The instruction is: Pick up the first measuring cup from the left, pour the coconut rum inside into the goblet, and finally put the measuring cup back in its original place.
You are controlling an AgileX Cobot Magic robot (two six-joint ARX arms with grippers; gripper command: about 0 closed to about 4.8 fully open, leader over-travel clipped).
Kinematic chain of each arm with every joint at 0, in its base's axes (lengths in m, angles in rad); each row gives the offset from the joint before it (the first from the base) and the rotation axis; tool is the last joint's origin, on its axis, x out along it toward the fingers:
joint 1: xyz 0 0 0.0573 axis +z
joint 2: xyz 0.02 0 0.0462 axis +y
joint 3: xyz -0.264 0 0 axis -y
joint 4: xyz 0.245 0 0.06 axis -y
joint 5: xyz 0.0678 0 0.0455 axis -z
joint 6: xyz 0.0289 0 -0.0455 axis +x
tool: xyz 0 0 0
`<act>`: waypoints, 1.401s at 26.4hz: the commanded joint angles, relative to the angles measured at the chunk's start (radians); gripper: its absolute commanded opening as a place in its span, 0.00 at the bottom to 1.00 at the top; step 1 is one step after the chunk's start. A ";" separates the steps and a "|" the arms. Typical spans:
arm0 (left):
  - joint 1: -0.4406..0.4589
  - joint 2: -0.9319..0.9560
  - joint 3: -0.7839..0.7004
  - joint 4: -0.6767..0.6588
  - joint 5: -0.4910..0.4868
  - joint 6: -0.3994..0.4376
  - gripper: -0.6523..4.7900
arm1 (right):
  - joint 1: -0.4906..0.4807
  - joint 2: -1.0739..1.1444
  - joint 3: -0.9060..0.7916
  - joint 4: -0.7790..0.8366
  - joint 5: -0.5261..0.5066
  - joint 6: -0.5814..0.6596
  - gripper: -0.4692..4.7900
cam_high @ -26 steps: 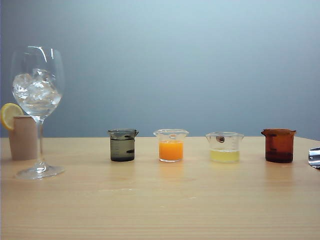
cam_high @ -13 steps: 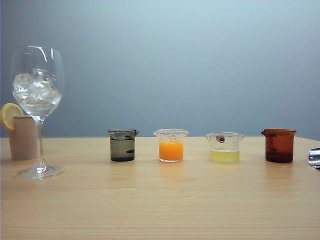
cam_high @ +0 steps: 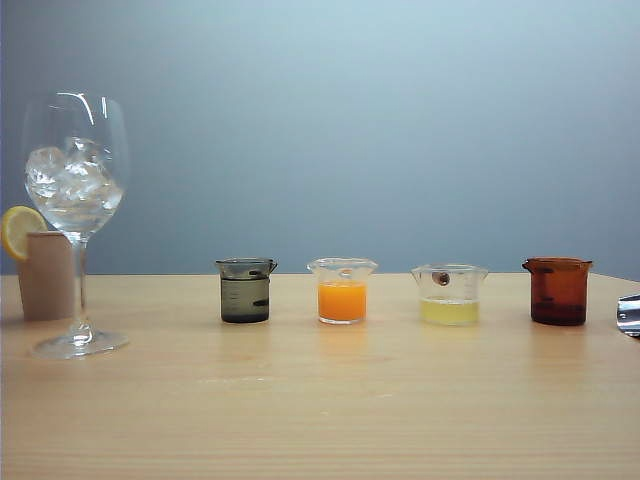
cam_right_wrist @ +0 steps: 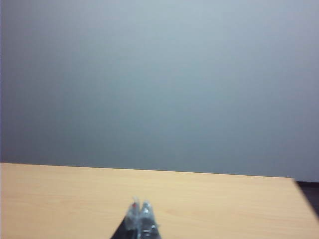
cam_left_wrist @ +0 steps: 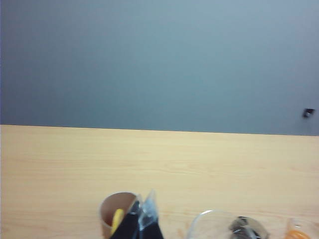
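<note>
Both grippers' jaws are pressed together and empty: the right gripper (cam_right_wrist: 140, 211) over bare tabletop (cam_right_wrist: 60, 199), the left gripper (cam_left_wrist: 144, 209) left of the goblet (cam_high: 76, 215). The measuring cup (cam_high: 245, 290) stands apart, right of the goblet.

No text can be read; the measuring cup (cam_high: 245, 290) bears dark markings (too small to read).

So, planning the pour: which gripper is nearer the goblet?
Left, probably. The left gripper hangs just beside the goblet rim in its wrist view; the right gripper has only table in its view.
</note>
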 commanded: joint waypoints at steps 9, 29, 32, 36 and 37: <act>0.000 0.093 0.098 -0.134 0.161 -0.012 0.11 | 0.494 0.371 0.007 0.270 0.347 0.016 0.07; 0.000 0.092 0.098 -0.210 0.271 0.002 0.11 | 0.681 0.967 0.012 0.754 0.492 0.109 0.07; 0.000 0.092 0.098 -0.201 0.272 0.001 0.11 | 0.728 1.057 0.019 0.792 0.517 0.137 0.07; 0.000 0.092 0.098 -0.174 0.272 -0.006 0.11 | 0.746 1.174 0.117 0.791 0.515 0.168 0.07; 0.000 0.092 0.098 -0.172 0.275 -0.006 0.11 | 0.746 1.211 0.155 0.779 0.516 0.206 0.07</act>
